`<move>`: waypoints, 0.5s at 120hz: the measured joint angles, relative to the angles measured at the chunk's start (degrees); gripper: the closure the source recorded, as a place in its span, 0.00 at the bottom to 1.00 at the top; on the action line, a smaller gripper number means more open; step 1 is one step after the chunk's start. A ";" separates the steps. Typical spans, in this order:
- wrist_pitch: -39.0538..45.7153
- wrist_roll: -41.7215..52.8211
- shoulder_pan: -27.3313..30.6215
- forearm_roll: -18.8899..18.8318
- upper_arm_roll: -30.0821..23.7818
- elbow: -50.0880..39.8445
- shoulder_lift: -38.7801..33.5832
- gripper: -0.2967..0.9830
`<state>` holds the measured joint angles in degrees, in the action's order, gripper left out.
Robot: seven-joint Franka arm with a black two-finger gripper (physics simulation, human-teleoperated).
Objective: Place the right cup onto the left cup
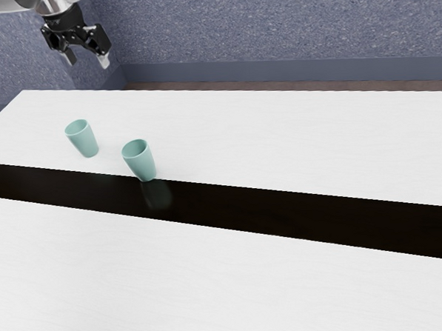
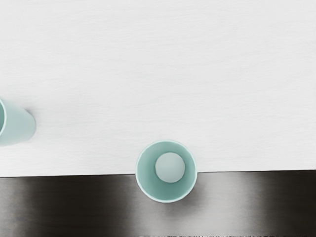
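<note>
Right cup point(image 1: 141, 162) stands mouth-up at the dark strip point(image 1: 305, 217), left cup point(image 1: 84, 141) nearer the surface point(image 1: 278, 133)'s far corner, presumably for nesting; my pincer point(image 1: 87, 58) hangs released, free to grasp.

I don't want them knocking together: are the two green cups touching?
Apart. The exterior view shows bare white tabletop between the near cup, by the dark stripe, and the far cup; the wrist view shows a wide gap too.
</note>
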<state>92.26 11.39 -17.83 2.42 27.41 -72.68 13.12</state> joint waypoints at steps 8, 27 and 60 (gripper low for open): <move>-0.24 0.24 -1.52 -0.20 -0.06 -0.14 0.00 0.24; 0.17 0.15 -2.61 0.35 -0.19 -3.38 -0.01 0.24; 10.85 -8.80 -3.78 1.62 -3.26 -26.46 -5.41 0.25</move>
<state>103.11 2.59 -21.61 4.04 24.15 -99.14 7.72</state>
